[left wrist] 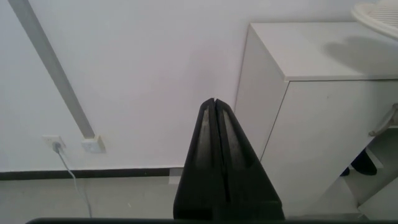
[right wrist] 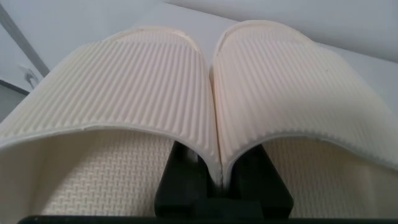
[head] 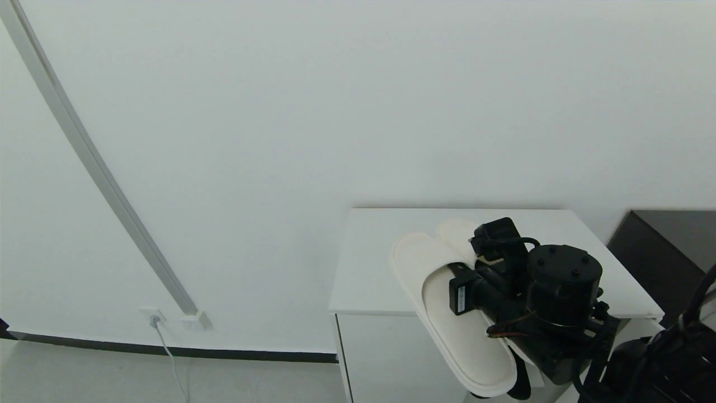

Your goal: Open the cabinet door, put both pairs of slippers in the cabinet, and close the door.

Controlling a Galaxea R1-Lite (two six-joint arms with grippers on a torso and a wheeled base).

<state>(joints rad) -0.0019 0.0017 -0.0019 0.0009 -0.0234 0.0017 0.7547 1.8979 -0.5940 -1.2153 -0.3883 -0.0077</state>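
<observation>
Right wrist view showed the right gripper (right wrist: 221, 180) closed on a pair of cream ribbed foam slippers (right wrist: 143, 81). Its black fingers (right wrist: 186, 177) pinched the two touching inner walls of the uppers together, with the slippers side by side and their toes pointing away from the wrist.

In the head view the pair (head: 447, 313) hung tilted at the front edge of the white cabinet (head: 369, 274). The heels jutted out past that edge and the toes lay over the flat top. From the left wrist view one slipper rim (left wrist: 380, 14) sat lifted clear of the top, with a soft shadow under it.

The left gripper (left wrist: 214, 104) hung off to the cabinet's side, its two dark fingers pressed flat together and holding nothing.

Low on the cabinet front, a dark object (left wrist: 364, 165) showed inside; how far the door stood open could not be told.

Farther back, a grey strip (head: 95, 162) ran slantwise down the white wall to a wall socket (head: 154, 318) with a white cable (head: 170, 358). A dark brown unit (head: 660, 252) stood just beyond the cabinet.
</observation>
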